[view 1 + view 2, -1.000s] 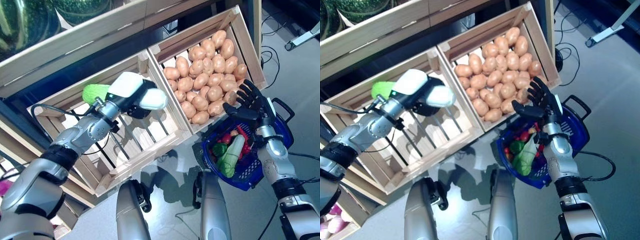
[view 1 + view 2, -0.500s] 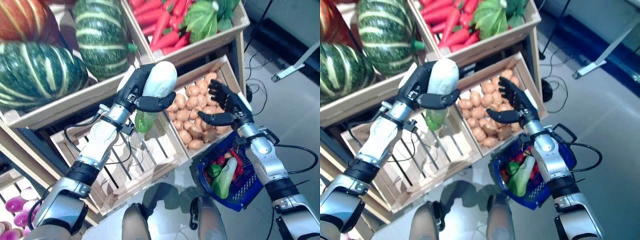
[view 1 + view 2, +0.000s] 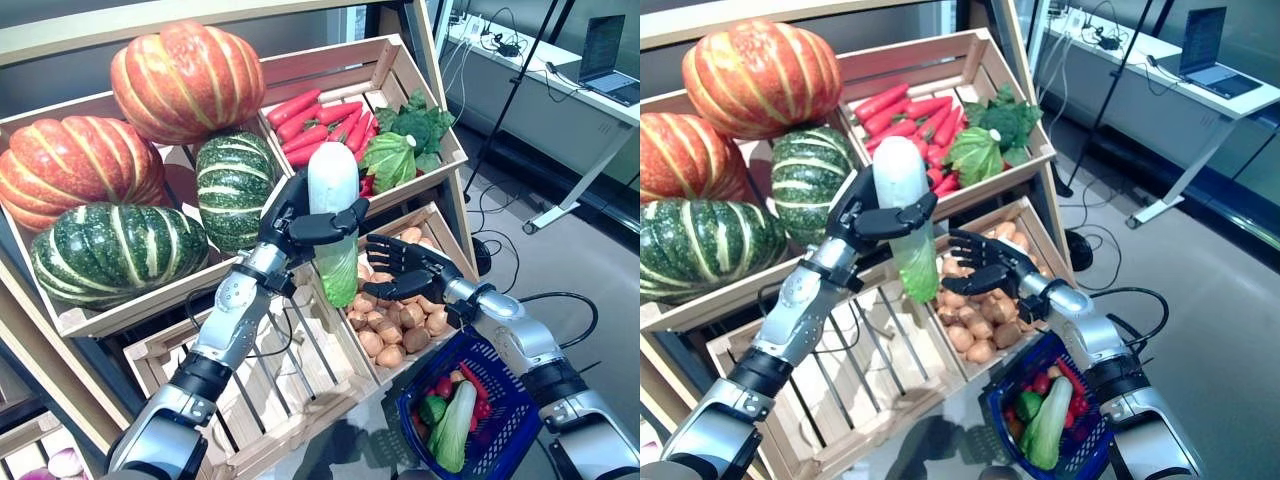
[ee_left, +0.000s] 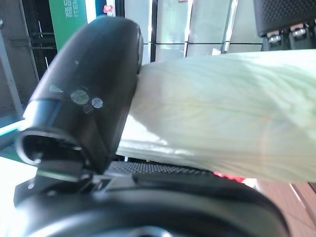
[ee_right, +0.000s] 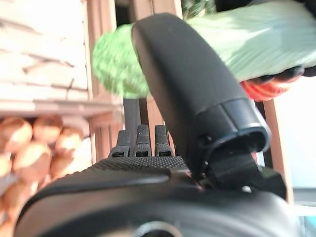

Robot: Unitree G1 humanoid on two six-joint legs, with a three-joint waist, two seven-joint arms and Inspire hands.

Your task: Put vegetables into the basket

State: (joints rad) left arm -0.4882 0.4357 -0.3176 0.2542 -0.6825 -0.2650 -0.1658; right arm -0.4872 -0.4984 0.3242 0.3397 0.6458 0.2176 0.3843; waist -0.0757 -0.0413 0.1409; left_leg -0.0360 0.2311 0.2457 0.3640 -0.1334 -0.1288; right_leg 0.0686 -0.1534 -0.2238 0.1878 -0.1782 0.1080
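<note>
Left eye view | left robot hand (image 3: 290, 215) clasps smooth cabbage (image 3: 334, 215) | right robot hand (image 3: 400, 270) spread

White characters on a green sign (image 4: 66, 19), not legible.
</note>
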